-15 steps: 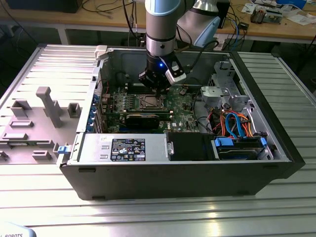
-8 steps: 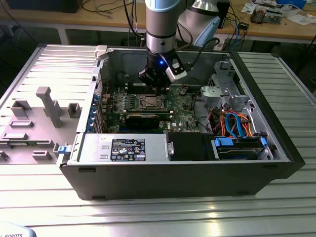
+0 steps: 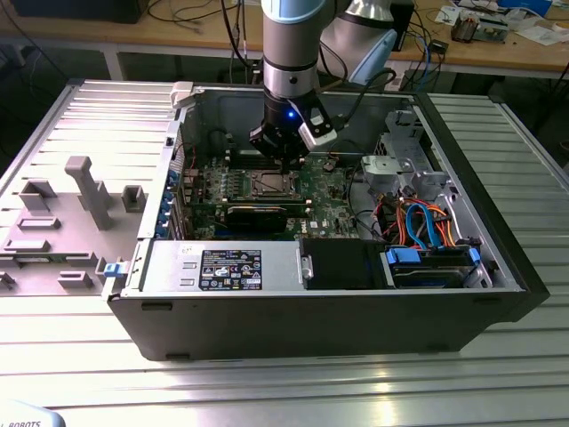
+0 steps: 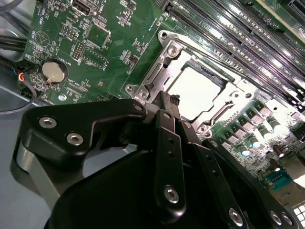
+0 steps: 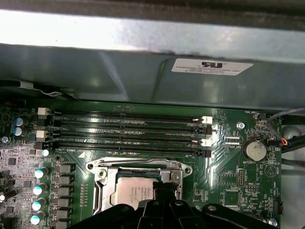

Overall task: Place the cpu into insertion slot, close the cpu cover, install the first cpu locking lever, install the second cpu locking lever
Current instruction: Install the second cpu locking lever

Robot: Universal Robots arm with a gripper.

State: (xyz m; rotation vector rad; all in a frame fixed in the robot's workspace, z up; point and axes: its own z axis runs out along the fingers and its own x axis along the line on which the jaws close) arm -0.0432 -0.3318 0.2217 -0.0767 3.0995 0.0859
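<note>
The cpu (image 4: 198,90) lies flat in the insertion slot (image 3: 270,184) on the green board, its pale metal top showing. The silver cpu cover (image 4: 165,57) lies down around it, framing the chip through its window. In the first wrist view the cpu (image 5: 131,191) and the cover (image 5: 138,165) sit just below the memory slots. My gripper (image 4: 167,101) is shut with nothing between its fingers. Its tip is at the socket's edge, beside the chip. The exterior view has the gripper (image 3: 286,163) reaching down into the open computer case, right over the socket.
Long memory slots (image 5: 128,131) run beside the socket. A coin battery (image 5: 254,150) sits on the board nearby. A black expansion card (image 3: 258,213) lies in front of the socket, with a drive cage and coloured cables (image 3: 427,222) toward the exterior view's right. A grey fixture tray (image 3: 62,222) stands outside the case.
</note>
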